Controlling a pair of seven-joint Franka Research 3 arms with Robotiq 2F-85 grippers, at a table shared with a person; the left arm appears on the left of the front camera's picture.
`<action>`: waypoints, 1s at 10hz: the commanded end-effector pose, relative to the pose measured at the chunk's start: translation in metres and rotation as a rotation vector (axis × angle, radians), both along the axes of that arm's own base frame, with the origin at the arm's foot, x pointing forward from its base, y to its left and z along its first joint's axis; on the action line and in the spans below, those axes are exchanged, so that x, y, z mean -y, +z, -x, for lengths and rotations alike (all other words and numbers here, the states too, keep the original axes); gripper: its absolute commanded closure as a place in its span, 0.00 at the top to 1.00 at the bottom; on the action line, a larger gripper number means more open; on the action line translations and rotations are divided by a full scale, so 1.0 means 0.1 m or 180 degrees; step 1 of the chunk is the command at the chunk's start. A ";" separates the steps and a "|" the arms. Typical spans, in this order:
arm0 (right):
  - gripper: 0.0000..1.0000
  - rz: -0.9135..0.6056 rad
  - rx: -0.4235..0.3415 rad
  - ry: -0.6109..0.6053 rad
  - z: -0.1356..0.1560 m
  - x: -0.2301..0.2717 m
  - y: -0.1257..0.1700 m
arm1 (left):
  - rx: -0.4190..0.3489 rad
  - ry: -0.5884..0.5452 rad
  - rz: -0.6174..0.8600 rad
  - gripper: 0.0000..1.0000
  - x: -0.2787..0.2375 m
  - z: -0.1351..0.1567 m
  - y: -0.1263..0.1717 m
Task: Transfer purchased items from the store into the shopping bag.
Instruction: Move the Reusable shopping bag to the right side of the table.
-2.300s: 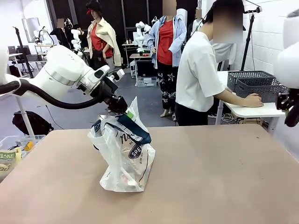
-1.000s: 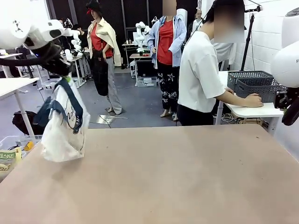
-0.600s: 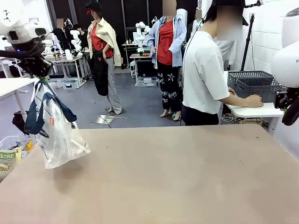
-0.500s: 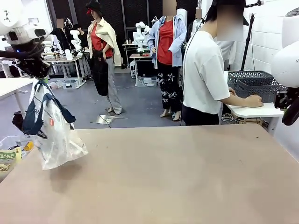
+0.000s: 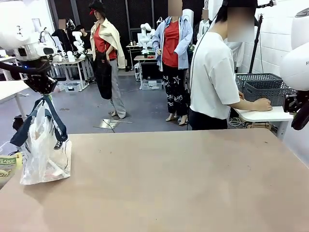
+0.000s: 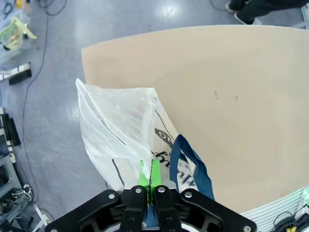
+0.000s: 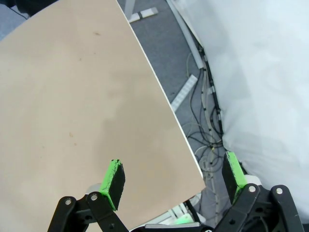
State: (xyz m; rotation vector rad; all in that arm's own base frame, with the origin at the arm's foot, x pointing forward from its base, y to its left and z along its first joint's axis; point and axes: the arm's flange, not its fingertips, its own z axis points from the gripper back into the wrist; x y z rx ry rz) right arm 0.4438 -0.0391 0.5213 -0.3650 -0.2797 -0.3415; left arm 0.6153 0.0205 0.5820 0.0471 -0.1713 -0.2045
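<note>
The shopping bag [image 5: 46,150], translucent white plastic with navy strap handles, hangs at the table's far left with its bottom at the tabletop. My left gripper [image 5: 42,89] is above it, shut on the bag's handle. In the left wrist view the green pads [image 6: 155,175] pinch together over the bag [image 6: 120,128], and a navy strap [image 6: 194,166] loops off beside it. The purchased items are only dim shapes low inside the plastic [image 5: 52,169]. My right gripper [image 7: 174,176] is open and holds nothing, past the table's right edge [image 5: 301,113].
A person stands at the far side with a hand by dark grey mesh baskets [image 5: 263,86] on a white side table. A clear bin with packs [image 5: 7,164] sits off the table's left edge. Cables lie on the floor beyond the table's right edge [image 7: 203,125].
My left arm has carried the hanging bag farther left; the bag swung and now hangs straight down with its bottom on the table. The right arm has not moved.
</note>
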 end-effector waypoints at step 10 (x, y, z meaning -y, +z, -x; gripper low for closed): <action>1.00 0.0073 -0.0048 0.0023 0.00 0.02 0.02 | 0.0979 -0.0449 0.0394 1.00 0.61 0.59 0.52</action>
